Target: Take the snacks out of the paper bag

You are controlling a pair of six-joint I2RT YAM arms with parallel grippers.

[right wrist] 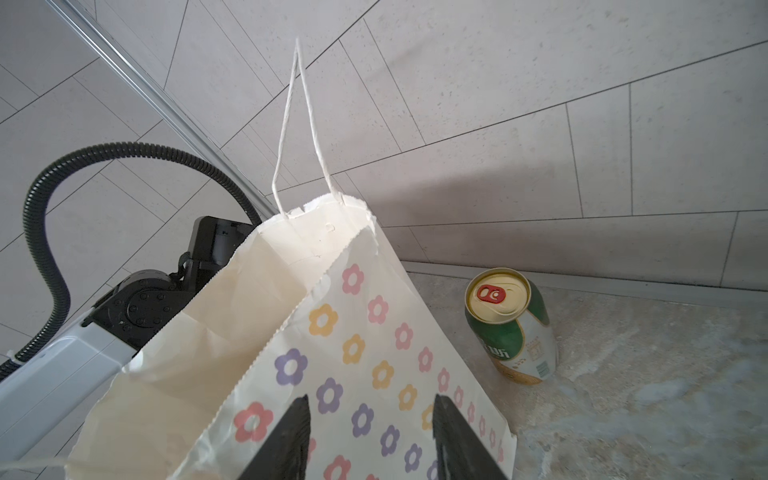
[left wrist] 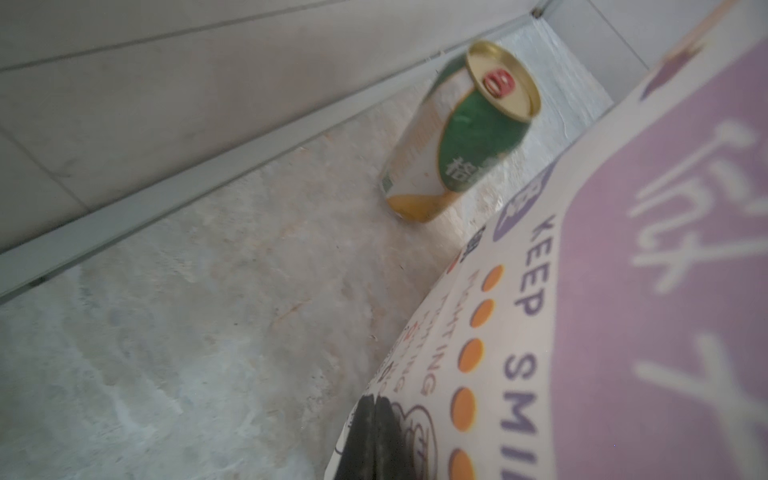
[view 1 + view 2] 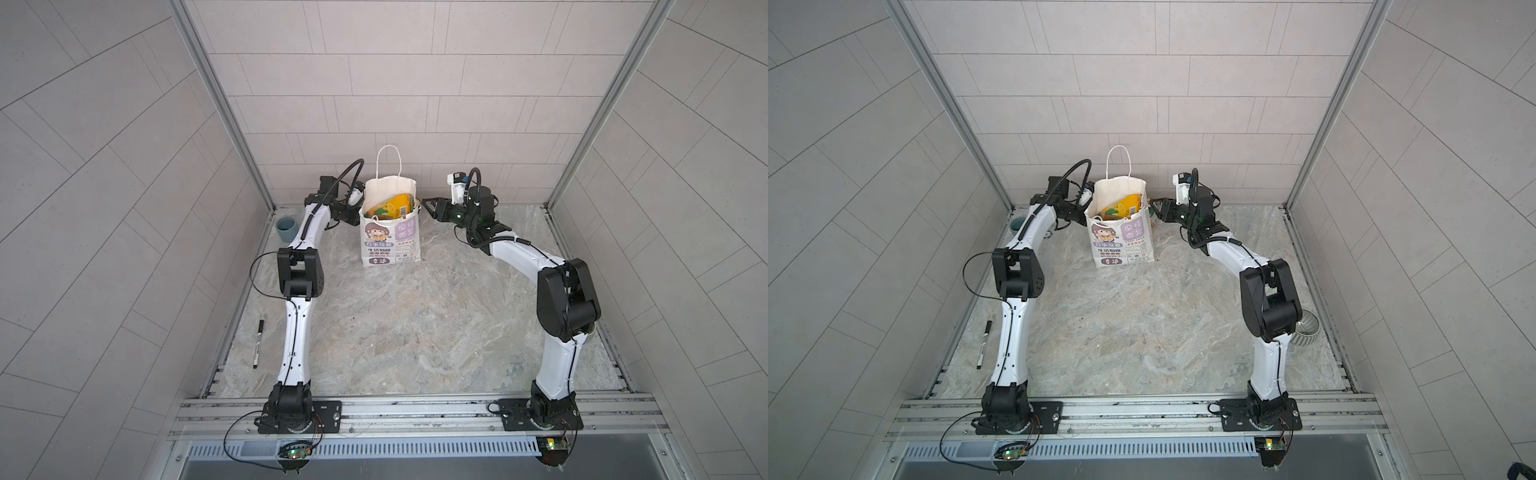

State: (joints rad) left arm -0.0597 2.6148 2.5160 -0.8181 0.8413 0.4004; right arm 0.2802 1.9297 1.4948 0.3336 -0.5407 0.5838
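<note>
While the bag (image 3: 390, 237) is standing upright at the far middle of the table (image 3: 395, 332), its mouth is gaping open and one cord handle is sticking up. Snacks (image 3: 395, 206) are sitting inside the bag; in both top views a yellow-orange packet is showing at the mouth. Left gripper (image 2: 374, 440) is resting closed against the bag's left side; whether it is pinching paper cannot be told. Right gripper (image 1: 372, 440) is hovering at the bag's flowered right side, jaws standing apart and holding nothing. Can (image 1: 511, 328) is standing upright just past the bag's far right corner, not touching it. Cup (image 3: 287, 228) is sitting at the table's far left edge. Pen (image 3: 258, 343) is lying inside the left rail, left of the left arm
</note>
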